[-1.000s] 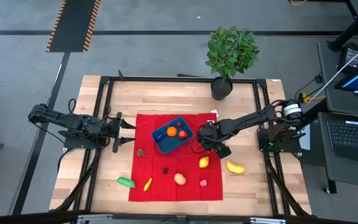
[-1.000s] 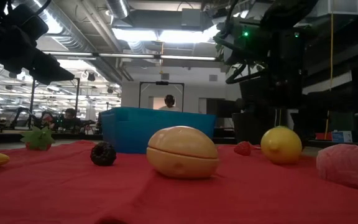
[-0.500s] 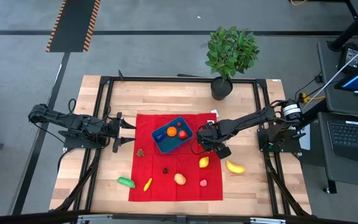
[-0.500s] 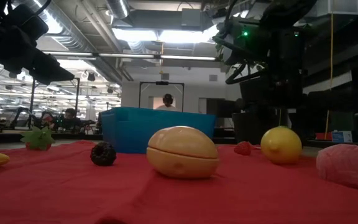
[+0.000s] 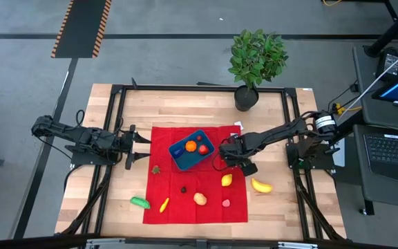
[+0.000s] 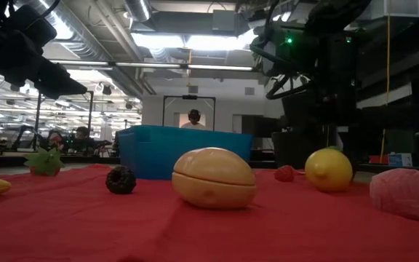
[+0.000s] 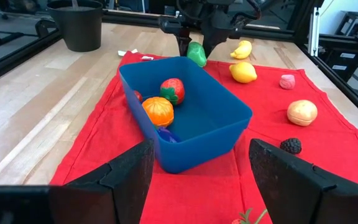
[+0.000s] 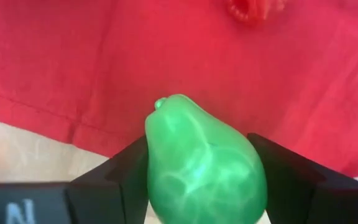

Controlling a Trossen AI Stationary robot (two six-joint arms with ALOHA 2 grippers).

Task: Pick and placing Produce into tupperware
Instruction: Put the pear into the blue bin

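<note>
While the left gripper (image 5: pixel 146 147) waits with its fingers spread at the left edge of the red cloth (image 5: pixel 164 183), the high view shows the right gripper (image 5: pixel 221 153) low over the cloth just right of the blue tupperware (image 5: pixel 191 150), which holds an orange and red pieces. A lemon (image 5: pixel 226 180), a tan fruit (image 5: pixel 200 198), a pink piece (image 5: pixel 226 204), a dark berry (image 5: pixel 183 189) and a yellow pepper (image 5: pixel 164 205) lie on the cloth; a banana (image 5: pixel 261 185) and a green piece (image 5: pixel 140 203) lie on the wooden table (image 5: pixel 185 111).

From table height, the tan fruit stands before the tupperware, the berry to its left and the lemon to its right.

Seen from the left wrist, the tupperware holds an orange (image 7: pixel 158 111) and a strawberry (image 7: pixel 172 90), and the right gripper beyond it pinches a green pear (image 7: pixel 196 54).

At the right wrist, both fingers (image 8: pixel 291 180) press the pear's sides above the cloth's edge.
</note>
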